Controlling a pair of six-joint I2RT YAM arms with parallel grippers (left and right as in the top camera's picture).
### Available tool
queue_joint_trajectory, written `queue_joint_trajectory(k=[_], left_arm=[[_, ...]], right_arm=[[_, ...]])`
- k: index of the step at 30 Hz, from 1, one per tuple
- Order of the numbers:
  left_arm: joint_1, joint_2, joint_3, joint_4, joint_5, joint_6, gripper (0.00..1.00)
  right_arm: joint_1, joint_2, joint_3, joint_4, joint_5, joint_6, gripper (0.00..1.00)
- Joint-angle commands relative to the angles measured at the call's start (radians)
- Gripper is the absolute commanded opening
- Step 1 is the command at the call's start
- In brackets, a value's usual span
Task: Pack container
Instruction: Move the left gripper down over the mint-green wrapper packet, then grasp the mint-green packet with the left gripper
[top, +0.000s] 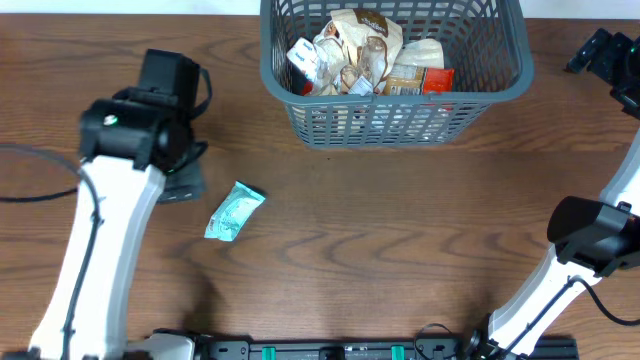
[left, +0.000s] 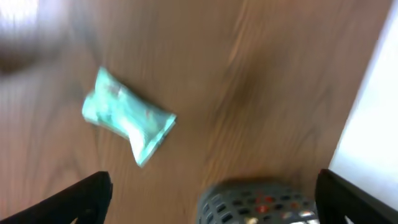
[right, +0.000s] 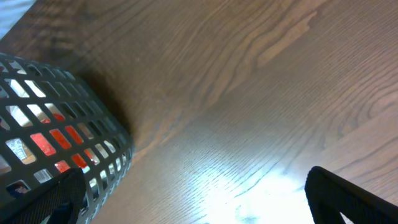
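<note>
Left gripper (left: 211, 198) hangs with jaws wide and nothing between them, well above the brown wood-grain worktop (top: 400, 230). The left wrist view is blurred. A small teal crinkled plastic snack packet (top: 234, 212) lies flat on the worktop near the left gripper, lying diagonally and touching neither finger. In the wrist view it sits ahead of the fingers and off toward one side.

The large grey-blue rectangular plastic basket with slotted sides (top: 400, 125) stands at the far middle of the worktop, well apart from the teal packet. It already holds a pile of packets, including a beige-and-white crumpled bag (top: 362, 40) and a red-orange flat packet (top: 437, 80).

Right gripper (right: 186, 205) is also spread wide and empty, just beside the basket's rounded corner.

Step in hand, as judged: pick up the teal packet, the only one seen outside the basket.
- To do it well, the left gripper needs to centre over the packet first, since it looks offset now.
- The wrist should turn so the jaws close across the packet's short width, not along its length.
- The fingertips should go down almost to the worktop, because the packet is thin and the film may slip.
- Once held, the packet should be lifted clear above the thick rim and released over the pile.
- The right arm should keep clear of that path.
</note>
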Motion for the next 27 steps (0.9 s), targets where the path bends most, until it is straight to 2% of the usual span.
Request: queue_joint_trajectory(k=[1,5,10,14,19,27], left_arm=[[0.015,0.053,-0.109,0.078,0.202,-0.058,0.94],[0.027,0.106,-0.181,0.140,0.238,-0.066,0.94],[0.032,0.166,-0.193,0.117,0.257,-0.075,0.94],[0.031,0.182,-0.193,0.079,0.316,-0.077,0.89],[0.029,0.203,-0.194,0.078,0.339,-0.203,0.88],[0.064,0.332,-0.194,0.202,0.314,-0.202,0.88]], right_arm=[[0.005,-0.010,-0.005,-0.003,-0.007,-0.001,0.99],[0.005,-0.010,-0.005,-0.003,-0.007,-0.001,0.99],[0.005,-0.010,-0.005,-0.003,-0.007,-0.001,0.99],[0.005,-0.010,-0.005,-0.003,-0.007,-0.001,0.99],[0.005,-0.010,-0.005,-0.003,-0.007,-0.001,0.99],[0.005,-0.010,-0.005,-0.003,-0.006,-0.001,0.99]])
